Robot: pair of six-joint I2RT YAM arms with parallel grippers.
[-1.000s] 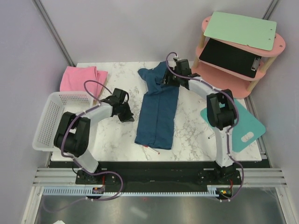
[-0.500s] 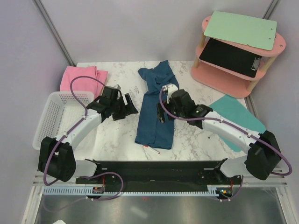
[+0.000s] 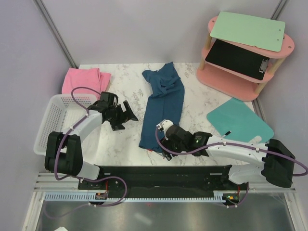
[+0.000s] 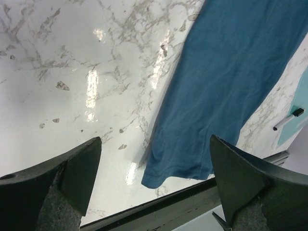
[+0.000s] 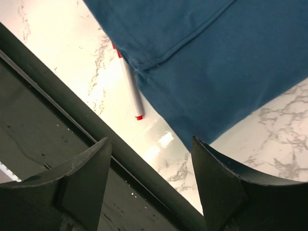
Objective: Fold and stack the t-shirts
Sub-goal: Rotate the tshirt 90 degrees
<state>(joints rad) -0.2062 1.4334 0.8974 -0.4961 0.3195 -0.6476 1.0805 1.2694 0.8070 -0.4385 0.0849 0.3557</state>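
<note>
Holds left pincer wide and empty over the surface at centre-left, right pincer spread empty above the lower hem of the teal-blue t-shirt, bottom centre.

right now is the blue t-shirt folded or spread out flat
Partly folded: the blue t-shirt lies as one long narrow strip, with its sides and sleeves turned in over the middle. It has no crosswise fold yet.
</note>
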